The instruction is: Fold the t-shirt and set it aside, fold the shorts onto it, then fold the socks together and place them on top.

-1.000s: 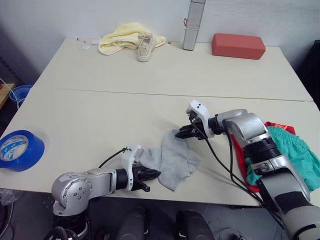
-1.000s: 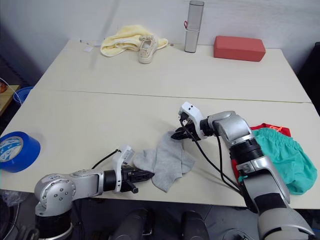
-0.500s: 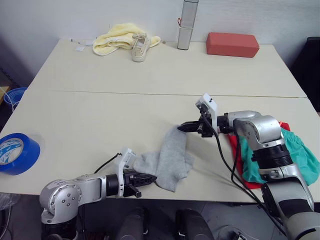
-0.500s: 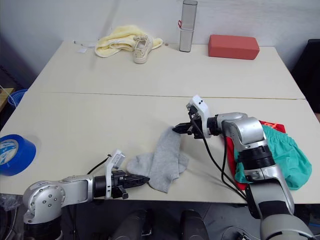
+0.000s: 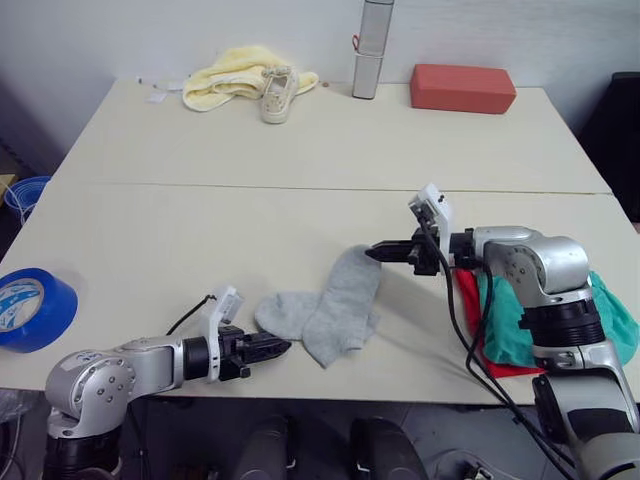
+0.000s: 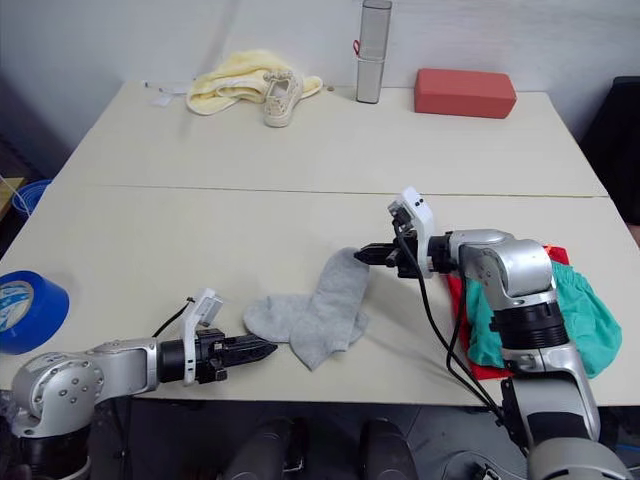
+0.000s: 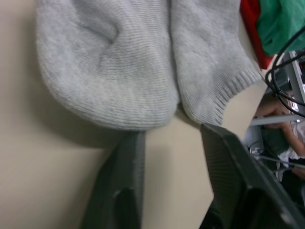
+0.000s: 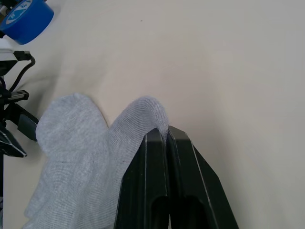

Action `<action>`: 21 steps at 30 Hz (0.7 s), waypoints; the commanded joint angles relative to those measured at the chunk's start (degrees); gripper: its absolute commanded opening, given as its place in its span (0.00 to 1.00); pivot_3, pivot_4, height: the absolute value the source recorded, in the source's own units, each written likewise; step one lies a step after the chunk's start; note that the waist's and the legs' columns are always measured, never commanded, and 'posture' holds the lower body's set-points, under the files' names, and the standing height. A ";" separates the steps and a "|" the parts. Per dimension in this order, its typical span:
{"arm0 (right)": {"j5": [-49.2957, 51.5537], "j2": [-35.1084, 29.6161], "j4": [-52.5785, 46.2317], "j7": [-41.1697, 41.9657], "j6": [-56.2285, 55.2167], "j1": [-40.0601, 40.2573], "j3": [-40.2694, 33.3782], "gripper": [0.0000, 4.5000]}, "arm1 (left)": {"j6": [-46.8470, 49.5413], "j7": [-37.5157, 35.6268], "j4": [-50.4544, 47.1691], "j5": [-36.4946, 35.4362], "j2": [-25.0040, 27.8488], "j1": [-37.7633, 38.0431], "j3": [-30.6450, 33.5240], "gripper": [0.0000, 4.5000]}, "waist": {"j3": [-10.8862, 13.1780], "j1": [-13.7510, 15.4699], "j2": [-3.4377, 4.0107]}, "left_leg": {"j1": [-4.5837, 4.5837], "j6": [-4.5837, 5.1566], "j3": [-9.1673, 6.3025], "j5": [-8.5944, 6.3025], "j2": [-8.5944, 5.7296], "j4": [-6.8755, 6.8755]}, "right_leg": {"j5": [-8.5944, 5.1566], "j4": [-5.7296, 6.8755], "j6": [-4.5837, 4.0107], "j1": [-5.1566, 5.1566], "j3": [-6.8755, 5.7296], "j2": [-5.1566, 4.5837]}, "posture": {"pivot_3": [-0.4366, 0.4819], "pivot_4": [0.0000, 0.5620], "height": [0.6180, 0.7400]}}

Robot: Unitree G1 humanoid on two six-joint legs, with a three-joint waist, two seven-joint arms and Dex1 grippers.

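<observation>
My right pincer point(image 6: 366, 253) pinched the grey socks point(image 6: 318, 307) at one end; my left pincer point(image 6: 262, 348) gaped empty just beside them.

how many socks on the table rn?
2. Both grey socks lie overlapping at the table's near edge: one by the open left hand, the other stretching to the right hand, which is pinching its tip. None seems hidden.

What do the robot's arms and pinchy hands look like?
Shiny silver arms built from rounded segments with black rings at the joints. Each wrist carries a small white block, and black cables trail along both. The left gripper and the right gripper each have two black fingers.
</observation>
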 commanded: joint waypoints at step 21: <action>3.62 -4.22 -6.10 -2.08 0.61 6.19 -4.12 0.00 | -0.44 8.18 -2.86 -3.20 -6.36 -6.15 -2.44 0.99 | 0.03 1.09 -0.04 | 0.01 0.17 0.11 0.65 -0.08 -0.63 | -0.06 0.06 -0.11 -0.28 0.03 -0.01 | 0.48 0.27 1.00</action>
